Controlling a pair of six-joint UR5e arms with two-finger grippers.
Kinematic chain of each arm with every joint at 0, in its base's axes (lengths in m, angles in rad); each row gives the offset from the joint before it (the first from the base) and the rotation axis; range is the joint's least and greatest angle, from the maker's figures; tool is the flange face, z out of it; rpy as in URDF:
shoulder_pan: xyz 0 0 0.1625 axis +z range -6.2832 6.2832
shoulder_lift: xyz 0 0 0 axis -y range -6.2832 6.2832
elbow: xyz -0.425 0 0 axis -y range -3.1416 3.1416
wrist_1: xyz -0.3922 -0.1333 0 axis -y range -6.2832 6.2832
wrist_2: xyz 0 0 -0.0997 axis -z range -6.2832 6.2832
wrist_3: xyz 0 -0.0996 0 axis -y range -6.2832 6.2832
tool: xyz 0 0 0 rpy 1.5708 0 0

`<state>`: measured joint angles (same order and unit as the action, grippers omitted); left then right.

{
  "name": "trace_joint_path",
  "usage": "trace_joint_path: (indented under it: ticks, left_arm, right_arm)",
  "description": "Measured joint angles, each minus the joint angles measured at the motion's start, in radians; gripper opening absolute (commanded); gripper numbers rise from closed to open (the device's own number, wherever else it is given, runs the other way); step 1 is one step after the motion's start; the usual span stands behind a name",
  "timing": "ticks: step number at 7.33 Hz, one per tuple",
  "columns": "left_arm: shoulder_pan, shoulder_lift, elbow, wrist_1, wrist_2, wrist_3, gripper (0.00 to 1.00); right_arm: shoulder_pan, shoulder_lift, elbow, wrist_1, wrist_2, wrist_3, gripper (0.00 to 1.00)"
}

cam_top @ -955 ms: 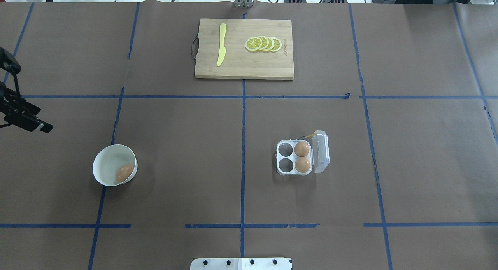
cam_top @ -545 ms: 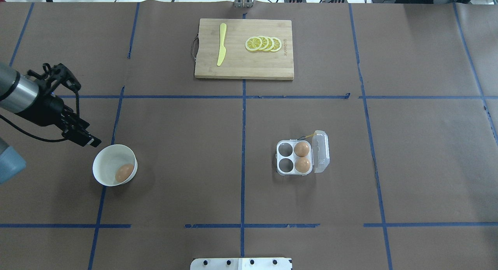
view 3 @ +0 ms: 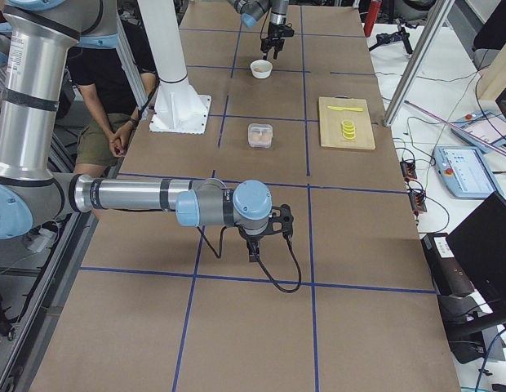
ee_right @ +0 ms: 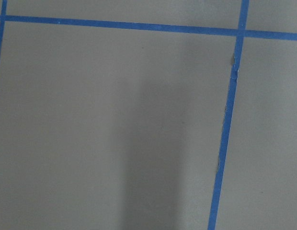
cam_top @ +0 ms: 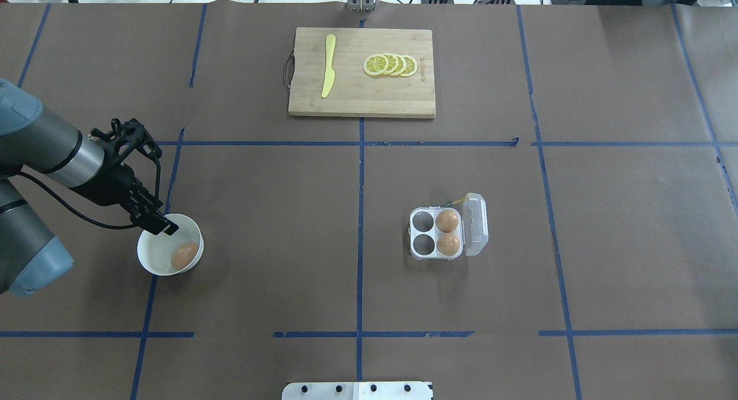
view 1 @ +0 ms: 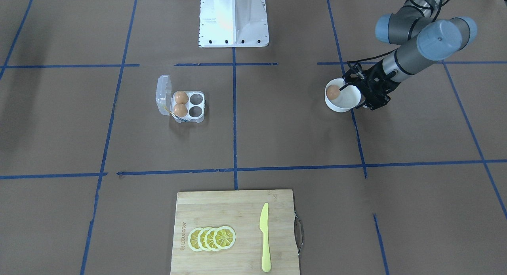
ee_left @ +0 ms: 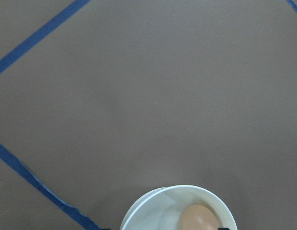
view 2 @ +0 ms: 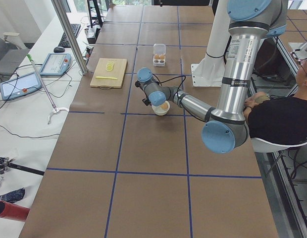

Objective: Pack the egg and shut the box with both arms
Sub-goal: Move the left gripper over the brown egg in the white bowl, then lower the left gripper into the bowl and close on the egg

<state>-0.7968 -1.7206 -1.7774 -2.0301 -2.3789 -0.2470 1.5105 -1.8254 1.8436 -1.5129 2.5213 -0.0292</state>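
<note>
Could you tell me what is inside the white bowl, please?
One orange-brown egg lies in the bowl, against its wall. The left gripper hangs over the rim, hiding a little of the inside; the rest looks bare.

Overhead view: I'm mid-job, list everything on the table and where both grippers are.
clear plastic four-cell egg carton: one, lid open, right of centre
round white bowl: one, left
orange-brown eggs: three; two in carton's lid-side cells, one in bowl
bamboo cutting board: one, far centre
yellow plastic knife: one, on board
lemon slices: four, yellow, on board
white pedestal base: one, near edge
left gripper: black, open, at bowl's rim
right gripper: black, away from carton; state unclear
</note>
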Motion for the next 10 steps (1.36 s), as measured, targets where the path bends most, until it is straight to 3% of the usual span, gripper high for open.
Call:
trace_joint_path:
  ticks: [10]
  left_arm:
    - [0.080, 0.002, 0.039, -0.005, -0.002, -0.033, 0.71]
  right_arm:
    - [-0.006, 0.000, -0.009, 0.000, 0.001, -0.001, 1.00]
